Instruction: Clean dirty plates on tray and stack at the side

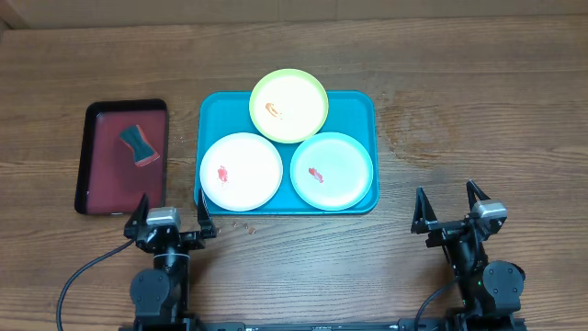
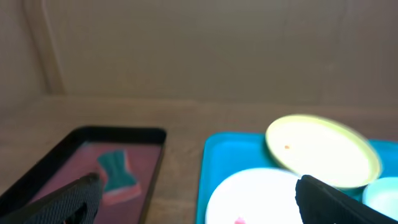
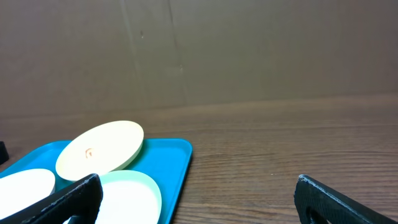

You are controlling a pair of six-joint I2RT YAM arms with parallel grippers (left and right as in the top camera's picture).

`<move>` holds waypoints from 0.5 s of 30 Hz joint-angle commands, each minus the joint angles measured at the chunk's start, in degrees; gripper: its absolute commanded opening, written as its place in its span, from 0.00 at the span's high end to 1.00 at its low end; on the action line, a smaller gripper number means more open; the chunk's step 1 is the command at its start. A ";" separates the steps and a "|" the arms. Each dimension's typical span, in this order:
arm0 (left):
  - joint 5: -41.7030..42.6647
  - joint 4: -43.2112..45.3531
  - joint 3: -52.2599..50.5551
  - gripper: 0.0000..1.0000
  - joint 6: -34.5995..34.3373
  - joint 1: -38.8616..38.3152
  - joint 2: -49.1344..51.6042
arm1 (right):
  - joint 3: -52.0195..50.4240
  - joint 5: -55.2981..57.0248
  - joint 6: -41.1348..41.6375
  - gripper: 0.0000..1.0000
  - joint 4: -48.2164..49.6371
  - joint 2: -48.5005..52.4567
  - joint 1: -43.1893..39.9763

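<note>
Both claws sit at the wooden table's point(image 1: 478, 83) 6 o'clock edge, jaws released and empty: left gripper point(image 1: 173, 210) toward 7, right gripper point(image 1: 447, 196) toward 5. Mid-table, the turquoise tray point(image 1: 209, 106) carries three red-smeared plates: yellow-green plate point(image 1: 288, 105) at 12, overhanging the far rim; white plate point(image 1: 241, 171) at 8; mint plate point(image 1: 332, 171) at 4. At the tray's 9 o'clock, a dark red tray point(image 1: 95, 179) holds a teal sponge point(image 1: 138, 144).

— What is seen underneath?
— A brown wood-grain surface point(image 1: 459, 110), evenly lit, with no hard shadows cast.
— And behind it?
— A plain tan wall point(image 3: 280, 50) is shown in both wrist views, crossed by a faint vertical seam point(image 3: 179, 56).
</note>
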 commanded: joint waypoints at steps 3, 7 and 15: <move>8.61 2.16 -0.22 0.00 -4.42 -0.20 -0.63 | -0.59 0.55 -0.17 0.00 0.31 -0.39 -0.22; 11.21 6.62 -0.22 0.00 -6.14 -0.20 -0.63 | -0.59 0.55 -0.17 0.00 0.31 -0.39 -0.24; 14.32 12.74 0.50 0.00 -5.79 -0.17 -0.63 | -0.59 0.55 -0.17 0.00 0.31 -0.39 -0.24</move>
